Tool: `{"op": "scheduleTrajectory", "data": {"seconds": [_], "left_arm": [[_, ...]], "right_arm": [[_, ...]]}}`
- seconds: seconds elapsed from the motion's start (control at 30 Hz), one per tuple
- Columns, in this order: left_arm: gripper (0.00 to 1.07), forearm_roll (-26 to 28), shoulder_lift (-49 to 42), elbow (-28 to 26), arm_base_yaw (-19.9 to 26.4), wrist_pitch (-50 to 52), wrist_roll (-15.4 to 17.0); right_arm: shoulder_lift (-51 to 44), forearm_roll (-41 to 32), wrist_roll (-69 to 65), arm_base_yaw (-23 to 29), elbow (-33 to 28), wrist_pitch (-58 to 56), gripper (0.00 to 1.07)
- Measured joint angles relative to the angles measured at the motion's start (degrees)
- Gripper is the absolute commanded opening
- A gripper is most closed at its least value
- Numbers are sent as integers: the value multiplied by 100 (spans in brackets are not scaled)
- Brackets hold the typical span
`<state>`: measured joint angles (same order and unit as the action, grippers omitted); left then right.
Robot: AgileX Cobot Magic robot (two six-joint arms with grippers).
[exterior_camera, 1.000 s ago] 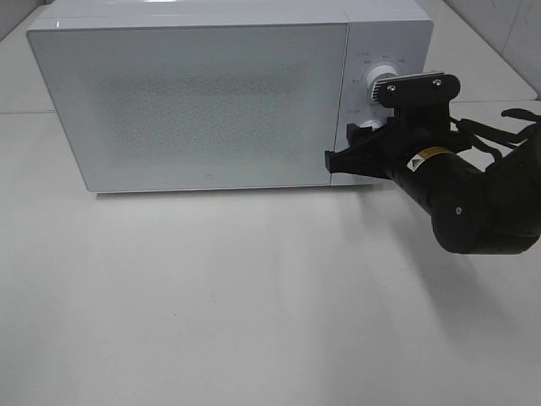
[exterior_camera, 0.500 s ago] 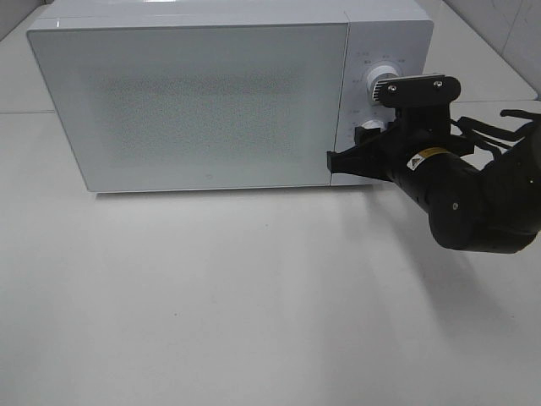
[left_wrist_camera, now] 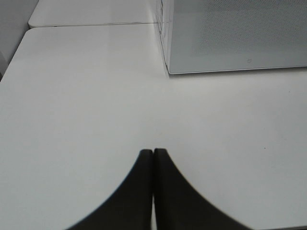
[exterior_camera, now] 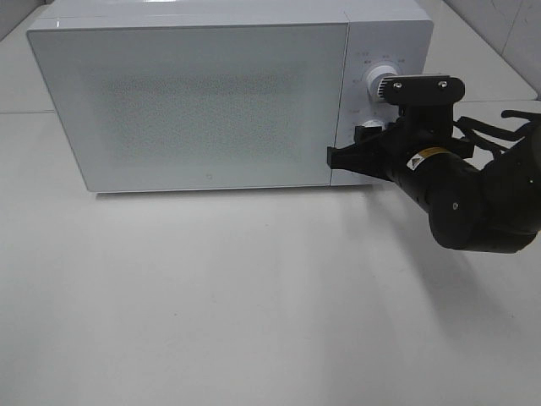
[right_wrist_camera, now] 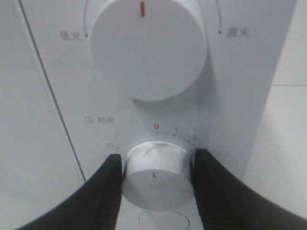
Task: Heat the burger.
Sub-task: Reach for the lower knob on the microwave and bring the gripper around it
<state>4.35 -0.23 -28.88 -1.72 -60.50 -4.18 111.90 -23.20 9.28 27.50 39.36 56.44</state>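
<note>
Left pincer (left_wrist_camera: 153, 154): closed, black curved fingers pressed tip to tip, empty, low over the table (exterior_camera: 254, 304) at near left, well apart from everything else.
Table: white, matte, flat.
Microwave (exterior_camera: 211, 25): glossy white box at far centre; door (exterior_camera: 194, 101) shut, pale glass with fine dotted mesh.
Burger: not in view; behind that door at a guess, unconfirmed through the mesh.
Upper knob (right_wrist_camera: 148, 48): large, smooth, round white dial with a red mark.
Lower knob (right_wrist_camera: 156, 179): smaller white timer dial on the right-hand panel, axis pointing straight out toward the near side.
Right pincer (right_wrist_camera: 157, 163): by far the nearer arm, clamped on the lower knob, one black finger touching each flank, lined up along that axis, placed for a twist.
</note>
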Motion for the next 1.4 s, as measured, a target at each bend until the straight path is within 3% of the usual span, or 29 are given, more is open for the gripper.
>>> {"op": "scheduleTrajectory", "data": {"seconds": [0.77, 0.87, 1.0, 1.4], "left_arm": [[0, 0, -6, 0, 0, 0, 0], [0, 0, -6, 0, 0, 0, 0], [0, 0, -6, 0, 0, 0, 0], [0, 0, -6, 0, 0, 0, 0]], "right_arm": [[0, 338, -6463, -69, -57, 34, 0], [11, 367, -6772, -69, -63, 52, 0], [74, 498, -8434, -74, -109, 252, 0], [80, 527, -9116, -86, -126, 309, 0]]}}
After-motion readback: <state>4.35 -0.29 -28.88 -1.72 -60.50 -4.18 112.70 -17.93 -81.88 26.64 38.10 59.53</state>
